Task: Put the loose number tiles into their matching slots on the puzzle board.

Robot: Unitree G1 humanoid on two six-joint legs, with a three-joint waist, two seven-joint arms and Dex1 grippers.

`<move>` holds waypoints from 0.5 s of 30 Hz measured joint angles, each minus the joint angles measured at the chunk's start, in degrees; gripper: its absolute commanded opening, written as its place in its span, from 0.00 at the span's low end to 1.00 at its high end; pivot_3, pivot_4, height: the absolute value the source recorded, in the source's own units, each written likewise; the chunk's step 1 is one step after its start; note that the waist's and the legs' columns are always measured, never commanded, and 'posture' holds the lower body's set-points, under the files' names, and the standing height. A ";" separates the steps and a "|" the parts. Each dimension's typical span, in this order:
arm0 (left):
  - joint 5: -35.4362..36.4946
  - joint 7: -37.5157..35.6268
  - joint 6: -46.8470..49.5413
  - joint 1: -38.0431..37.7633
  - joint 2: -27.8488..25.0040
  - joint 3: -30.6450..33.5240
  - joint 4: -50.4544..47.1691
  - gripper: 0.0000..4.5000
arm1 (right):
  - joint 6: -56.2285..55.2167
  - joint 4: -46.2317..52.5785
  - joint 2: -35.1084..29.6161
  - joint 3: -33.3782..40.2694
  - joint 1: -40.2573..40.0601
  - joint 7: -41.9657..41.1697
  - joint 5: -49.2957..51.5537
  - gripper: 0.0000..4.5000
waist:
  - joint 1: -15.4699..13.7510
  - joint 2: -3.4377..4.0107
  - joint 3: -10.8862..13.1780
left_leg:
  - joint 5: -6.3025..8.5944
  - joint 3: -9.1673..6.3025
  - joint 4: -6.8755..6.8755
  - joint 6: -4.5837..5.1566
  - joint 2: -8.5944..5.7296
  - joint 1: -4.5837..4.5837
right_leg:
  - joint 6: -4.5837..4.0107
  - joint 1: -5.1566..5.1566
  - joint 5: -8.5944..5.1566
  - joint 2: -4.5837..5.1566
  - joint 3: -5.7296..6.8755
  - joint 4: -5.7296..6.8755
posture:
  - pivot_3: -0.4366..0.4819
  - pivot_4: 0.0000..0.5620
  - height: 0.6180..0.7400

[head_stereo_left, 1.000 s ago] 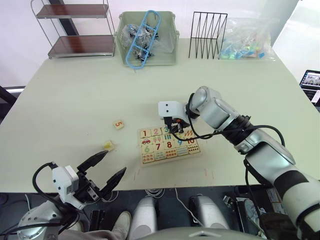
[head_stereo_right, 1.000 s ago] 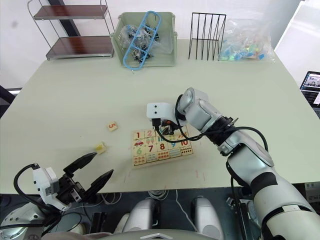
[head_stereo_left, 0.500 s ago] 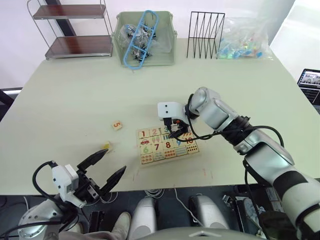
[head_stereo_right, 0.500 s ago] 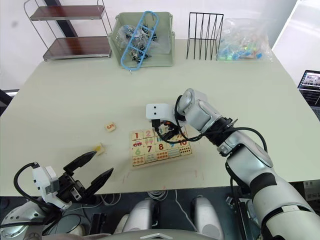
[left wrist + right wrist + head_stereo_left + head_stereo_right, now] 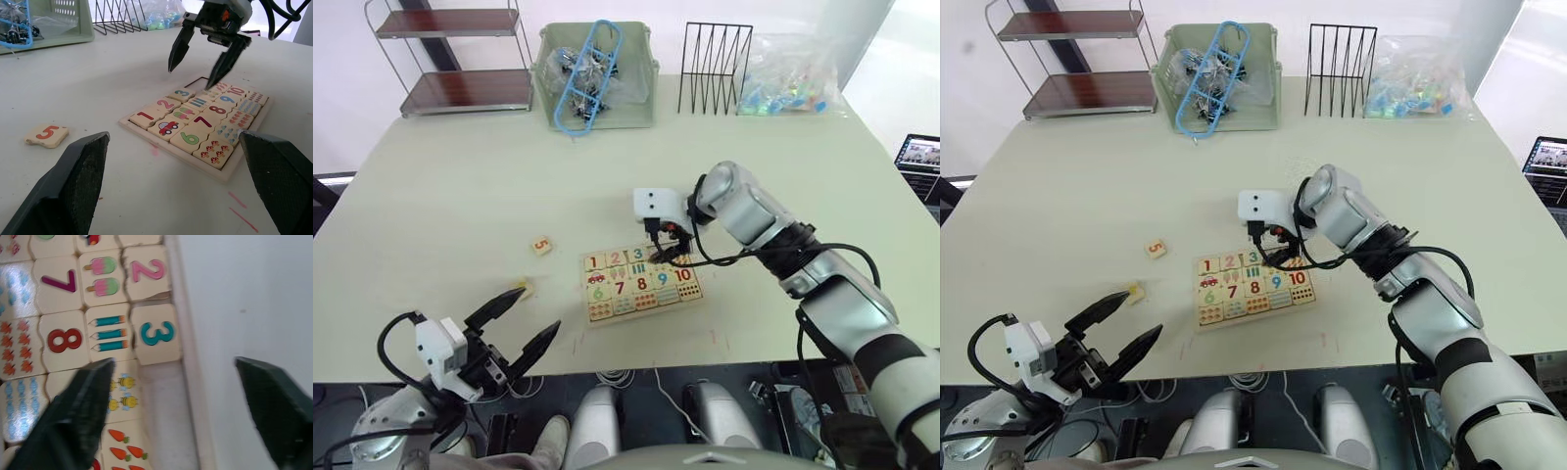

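Note:
The puzzle board [image 5: 697, 294] lies at the table's centre front. Tiles 1, 2 and 3 [image 5: 156, 333] sit in its top row, and the slot [image 5: 164, 387] beside the 3 is bare. A loose number tile marked 5 [image 5: 541, 246] rests on the table left of the board. Another small pale tile [image 5: 522, 287] lies nearer the front edge, its face unreadable. My right gripper [image 5: 668, 253] hovers open over the right part of the top row, holding nothing. My left gripper [image 5: 536, 315] stands open near the front edge, left of the board.
Along the far edge stand a two-tier shelf [image 5: 460, 59], a green bin [image 5: 641, 98] of clips, a black wire rack [image 5: 715, 69] and a bag of coloured pieces [image 5: 788, 78]. A laptop [image 5: 920, 157] shows past the right edge.
My right gripper has drawn up and to the right from over the 3 slot, and tile 3 now lies uncovered in the top row. The left gripper has stayed put.

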State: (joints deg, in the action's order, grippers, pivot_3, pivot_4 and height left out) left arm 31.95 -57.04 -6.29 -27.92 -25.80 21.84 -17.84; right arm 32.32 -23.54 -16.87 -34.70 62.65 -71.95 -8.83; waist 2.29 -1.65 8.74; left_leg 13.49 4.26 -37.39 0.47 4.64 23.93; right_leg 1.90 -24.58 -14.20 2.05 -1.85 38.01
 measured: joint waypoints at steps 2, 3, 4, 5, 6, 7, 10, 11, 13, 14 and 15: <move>-0.02 0.01 0.07 0.13 -0.14 -0.02 0.00 1.00 | -0.04 0.06 -0.58 1.26 -1.01 0.51 0.48 0.36 | 0.00 0.00 0.00 | 0.00 0.00 0.01 0.00 0.00 0.00 | 0.00 0.00 0.00 0.00 0.00 -0.01 | 0.48 0.27 1.00; -0.02 0.01 0.12 0.14 -0.19 -0.02 0.00 1.00 | -0.04 0.06 -0.85 1.36 -1.44 0.63 0.55 0.27 | 0.00 0.01 0.00 | 0.00 0.00 0.02 0.00 0.00 0.00 | 0.00 0.00 0.00 0.00 0.00 -0.01 | 0.48 0.27 1.00; -0.02 0.01 0.20 0.17 -0.21 -0.02 0.00 1.00 | -0.06 0.06 -1.01 1.37 -1.72 0.72 0.57 0.17 | 0.00 0.01 0.01 | 0.00 0.00 0.02 0.00 0.00 0.00 | 0.00 0.00 0.00 0.00 0.00 -0.01 | 0.48 0.27 1.00; -0.03 0.01 0.34 0.32 -0.28 -0.03 0.00 1.00 | -0.08 0.07 -1.15 1.39 -2.05 0.93 0.61 0.05 | 0.01 0.02 0.01 | 0.00 0.00 0.02 0.00 0.00 0.00 | 0.00 0.00 0.00 0.00 0.00 0.00 | 0.48 0.27 1.00; -0.03 0.01 0.42 0.45 -0.34 -0.03 0.00 1.00 | -0.09 0.07 -1.21 1.39 -2.27 1.02 0.62 0.02 | 0.01 0.02 0.01 | 0.00 0.00 0.02 0.00 0.00 0.00 | 0.00 0.00 0.00 0.00 0.00 0.00 | 0.48 0.27 1.00; -0.03 0.01 0.57 0.71 -0.40 -0.04 0.00 1.00 | -0.12 0.18 -1.31 1.39 -2.60 1.05 0.63 0.02 | 0.01 0.03 0.02 | 0.00 0.00 0.02 0.00 0.00 0.00 | 0.00 0.00 0.00 0.00 0.00 0.00 | 0.48 0.27 1.00; -0.04 0.02 0.90 1.21 -0.74 -0.04 0.00 1.00 | -0.15 0.39 -1.32 1.39 -3.50 1.12 0.63 0.02 | 0.01 0.03 0.02 | 0.00 0.00 0.02 0.00 0.00 0.00 | 0.01 0.00 0.00 0.00 0.00 0.00 | 0.48 0.27 1.00; -0.04 0.02 0.90 1.28 -0.78 -0.04 0.00 1.00 | -0.16 0.41 -1.31 1.39 -3.64 1.12 0.63 0.02 | 0.01 0.03 0.02 | 0.00 0.00 0.02 0.00 0.00 0.00 | 0.01 0.00 0.00 0.00 0.00 0.00 | 0.48 0.27 1.00; -0.04 0.05 0.95 1.39 -0.85 -0.04 0.00 1.00 | -0.23 0.55 -1.18 1.38 -4.08 1.20 0.60 0.02 | 0.01 0.03 0.02 | 0.00 0.00 0.02 0.00 0.00 0.00 | 0.01 0.00 0.00 0.00 0.00 0.00 | 0.48 0.27 1.00; -0.05 0.05 0.95 1.44 -0.85 -0.04 0.00 1.00 | -0.35 0.64 -1.03 1.38 -4.36 1.26 0.57 0.02 | 0.01 0.03 0.02 | 0.00 0.00 0.02 0.00 0.00 0.00 | 0.01 0.00 0.00 -0.01 0.00 0.00 | 0.48 0.27 1.00; -0.05 0.06 0.95 1.45 -0.85 -0.04 0.00 1.00 | -0.49 0.71 -0.90 1.37 -4.57 1.28 0.54 0.02 | 0.01 0.03 0.02 | 0.00 0.00 0.02 0.00 0.00 0.00 | 0.01 0.00 0.00 -0.01 0.00 0.00 | 0.48 0.27 1.00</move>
State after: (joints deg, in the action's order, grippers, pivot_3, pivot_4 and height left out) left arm 31.90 -56.99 -5.34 -26.47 -26.65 21.80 -17.84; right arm 31.83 -22.83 -17.77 -33.33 58.08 -70.67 -8.30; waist 2.30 -1.62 8.76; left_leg 13.49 4.25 -37.37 0.47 4.64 23.94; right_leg 1.91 -24.58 -14.19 2.04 -1.85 38.01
